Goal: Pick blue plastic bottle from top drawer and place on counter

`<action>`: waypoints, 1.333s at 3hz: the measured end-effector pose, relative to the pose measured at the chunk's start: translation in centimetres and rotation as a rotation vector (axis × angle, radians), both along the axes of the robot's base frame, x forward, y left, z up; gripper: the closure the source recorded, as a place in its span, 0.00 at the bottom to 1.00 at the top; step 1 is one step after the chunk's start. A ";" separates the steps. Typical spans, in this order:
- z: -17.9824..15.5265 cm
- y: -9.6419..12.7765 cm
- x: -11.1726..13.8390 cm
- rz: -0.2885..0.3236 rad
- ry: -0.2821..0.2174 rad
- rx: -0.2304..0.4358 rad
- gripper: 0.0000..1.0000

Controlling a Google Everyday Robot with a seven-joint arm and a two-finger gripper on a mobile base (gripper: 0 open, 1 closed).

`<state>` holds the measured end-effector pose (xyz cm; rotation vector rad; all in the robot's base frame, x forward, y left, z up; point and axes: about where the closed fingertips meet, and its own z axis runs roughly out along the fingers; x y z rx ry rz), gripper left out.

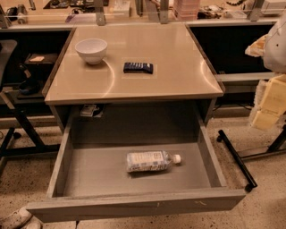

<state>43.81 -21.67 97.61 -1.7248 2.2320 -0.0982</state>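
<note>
The blue plastic bottle [149, 161] lies on its side on the grey floor of the open top drawer [134, 203], a little right of the middle, with its white cap pointing right. The drawer is pulled out fully below the beige counter [174, 76]. My gripper is partly in view. Its white rounded shape [277, 42] and pale open fingers show at the right edge, well above and to the right of the drawer. Nothing touches the bottle.
A white bowl [91, 49] stands at the counter's back left, and a small dark flat gadget [138, 67] lies near its middle. A cluttered tan shelf [134, 11] runs behind. A black wheeled frame [237, 161] stands to the right, a dark stand [22, 129] to the left.
</note>
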 end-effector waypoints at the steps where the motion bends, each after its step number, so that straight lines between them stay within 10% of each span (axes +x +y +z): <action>1: 0.0 0.0 0.0 0.000 0.000 0.000 0.00; 4: -10.6 6.7 2.8 0.047 0.103 0.040 0.00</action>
